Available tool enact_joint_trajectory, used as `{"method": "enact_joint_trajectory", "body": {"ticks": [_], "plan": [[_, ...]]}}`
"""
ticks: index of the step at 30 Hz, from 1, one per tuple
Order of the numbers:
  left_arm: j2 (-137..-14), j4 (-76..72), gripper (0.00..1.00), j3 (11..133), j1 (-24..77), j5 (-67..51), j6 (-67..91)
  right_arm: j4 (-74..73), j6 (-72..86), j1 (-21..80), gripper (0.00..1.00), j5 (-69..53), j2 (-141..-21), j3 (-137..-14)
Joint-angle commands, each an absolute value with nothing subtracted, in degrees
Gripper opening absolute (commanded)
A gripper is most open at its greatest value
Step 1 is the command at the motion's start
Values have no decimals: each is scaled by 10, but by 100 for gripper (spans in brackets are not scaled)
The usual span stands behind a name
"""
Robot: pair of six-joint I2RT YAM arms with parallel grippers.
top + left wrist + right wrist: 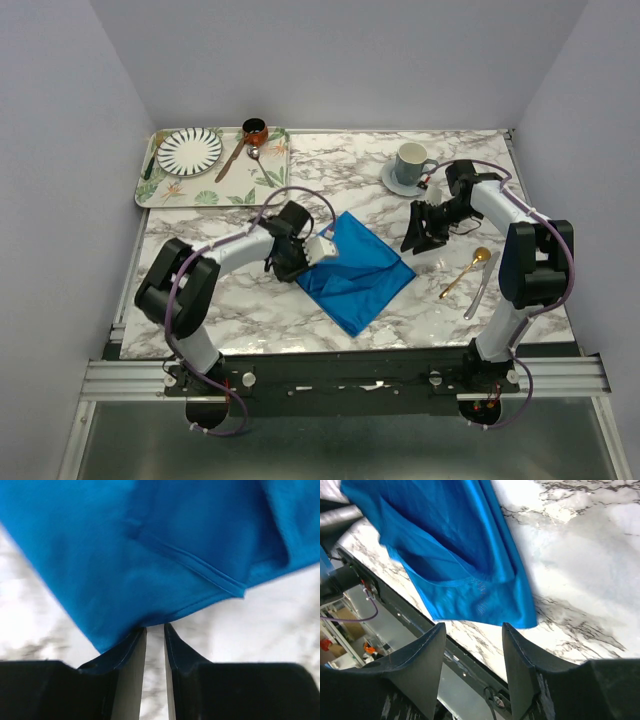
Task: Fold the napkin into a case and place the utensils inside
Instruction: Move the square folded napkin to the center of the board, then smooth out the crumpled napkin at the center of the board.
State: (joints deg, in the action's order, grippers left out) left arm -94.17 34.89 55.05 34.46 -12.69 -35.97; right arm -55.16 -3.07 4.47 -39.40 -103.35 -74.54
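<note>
Folding: your napkin point(357, 270) lies mid-table, loosely doubled; no case yet.
Left hand point(155, 626): jaws nearly together at the napkin's edge; you cannot tell whether cloth is pinched.
Right hand point(472, 626): released, empty, beside the napkin.
Table point(270, 320): gold spoon point(468, 272) and silver knife point(480, 292) lie right of the napkin, not yet inside.

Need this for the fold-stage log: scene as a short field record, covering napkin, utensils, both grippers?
napkin: bright blue cloth napkin, folded over on itself, diamond-wise mid-table; not yet a narrow case
left gripper: jaws almost closed at the napkin's left edge; grip unclear
right gripper: open, empty, just right of the napkin
utensils: gold-coloured metal spoon and silver metal utensil, side by side on the marble table, right of the napkin
stage: utensils not yet in the cloth
</note>
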Motion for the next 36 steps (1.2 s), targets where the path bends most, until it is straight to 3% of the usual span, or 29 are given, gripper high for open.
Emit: {"method": "enact_joint_trajectory", "body": {"ticks": [1,7,14,21,36], "plan": [[-1050,308,31,641,252,-88,-403,-536,-32,41,56,-389,-1043,-750],[-980,442,45,693,227,-255,-485,-525,-32,41,53,-409,-1026,-724],[-929,415,61,706,244,-316,-338,-497,-3,42,52,-419,-1048,-745],[-969,331,64,708,290,-293,-226,-474,34,44,51,-429,-1088,-760],[-1030,281,66,701,379,-247,-190,-464,30,63,44,-395,-1139,-756]]}}
